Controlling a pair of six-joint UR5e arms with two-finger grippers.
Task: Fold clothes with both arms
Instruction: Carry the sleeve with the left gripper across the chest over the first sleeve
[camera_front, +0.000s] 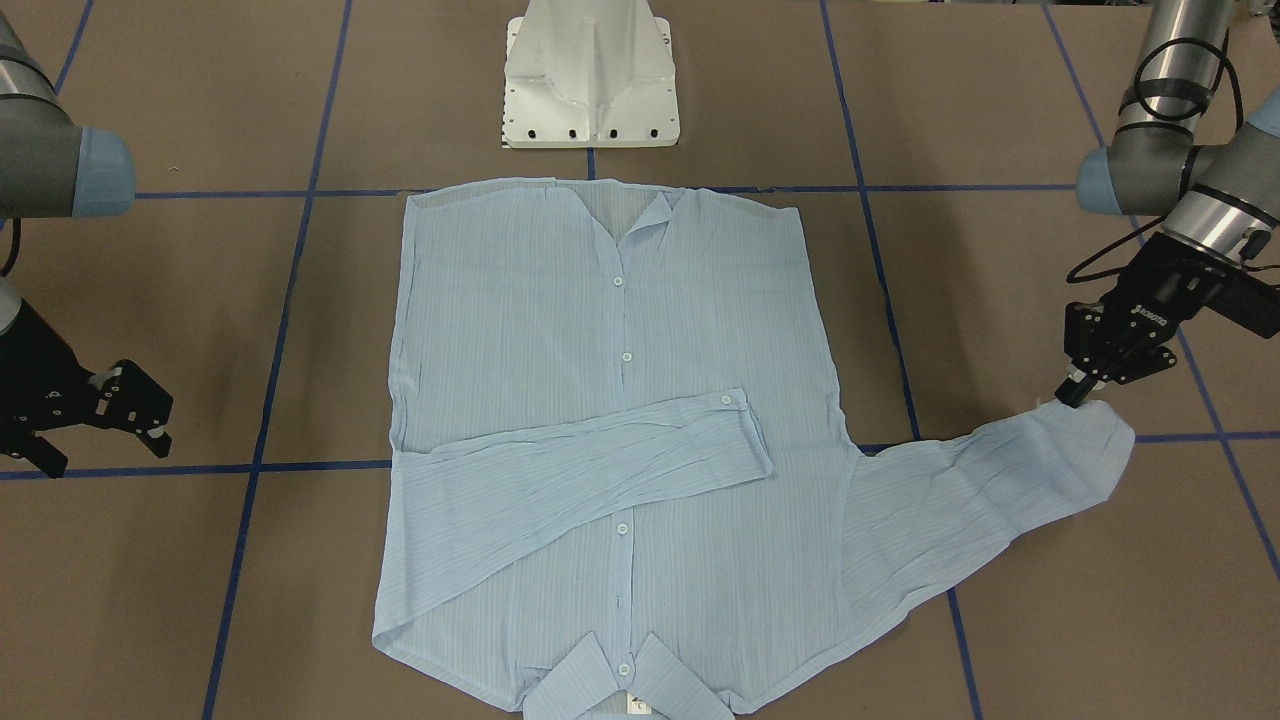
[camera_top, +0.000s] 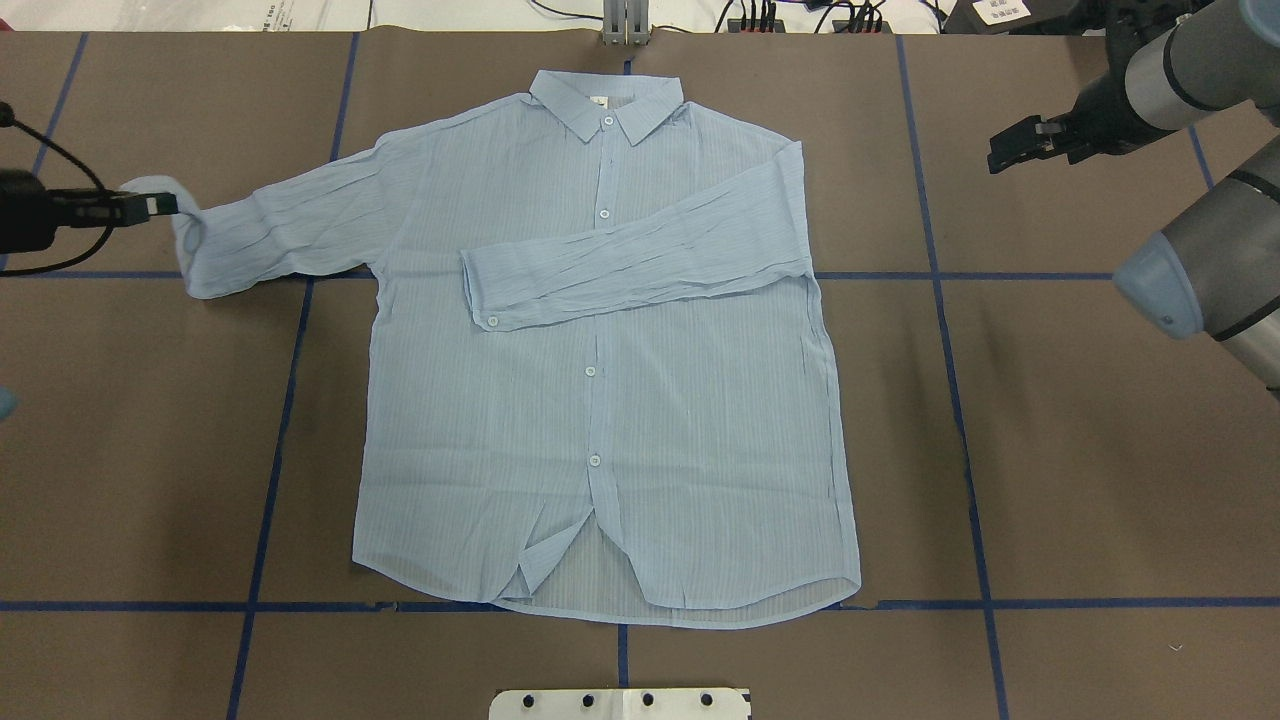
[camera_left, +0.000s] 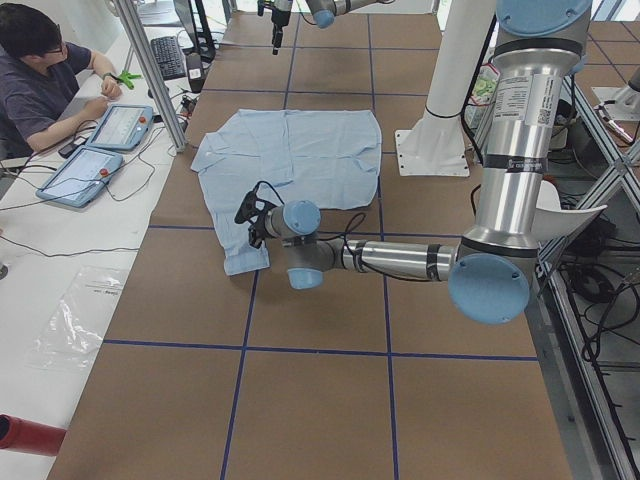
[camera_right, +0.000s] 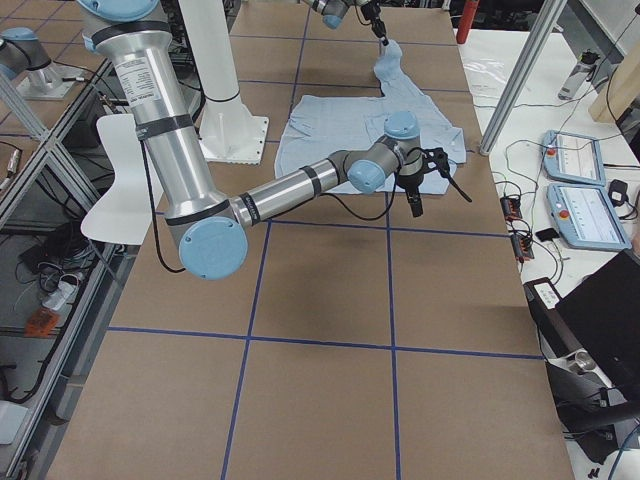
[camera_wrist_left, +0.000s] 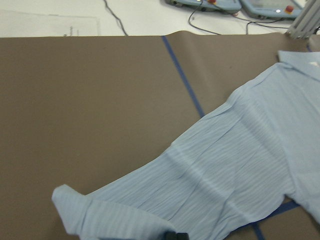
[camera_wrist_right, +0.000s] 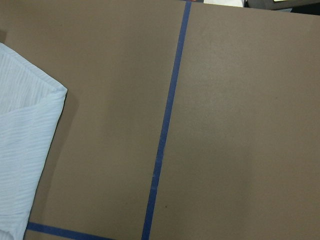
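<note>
Pinching the cuff (camera_front: 1100, 435) of the outstretched sleeve (camera_front: 950, 490), the left gripper (camera_front: 1076, 393) works at the right edge of the front-facing frame, its jaws closed tight on the thin cloth and holding the cuff's end well above the brown table (camera_top: 1050, 450). The pale-blue pinstriped shirt (camera_top: 600, 430) lies flat and buttoned in the middle of the table, its collar (camera_top: 605, 100) toward the top of the overhead frame. The other sleeve (camera_top: 640, 265) lies folded across the chest. The right gripper (camera_front: 100, 435) hangs at the left edge of the front-facing frame, fingers spread wide and holding nothing, well apart from the garment. The step in hand appears to be bringing the second sleeve in over the body. Done well, that likely means lifting the cuff only high enough to clear the cloth, carrying it straight across toward the buttons so the crease forms at the shoulder, and laying it down before letting go. Fabric this light may drag or bunch, so a slow, level sweep looks safest. The free arm could steady the shoulder against shifting.
</note>
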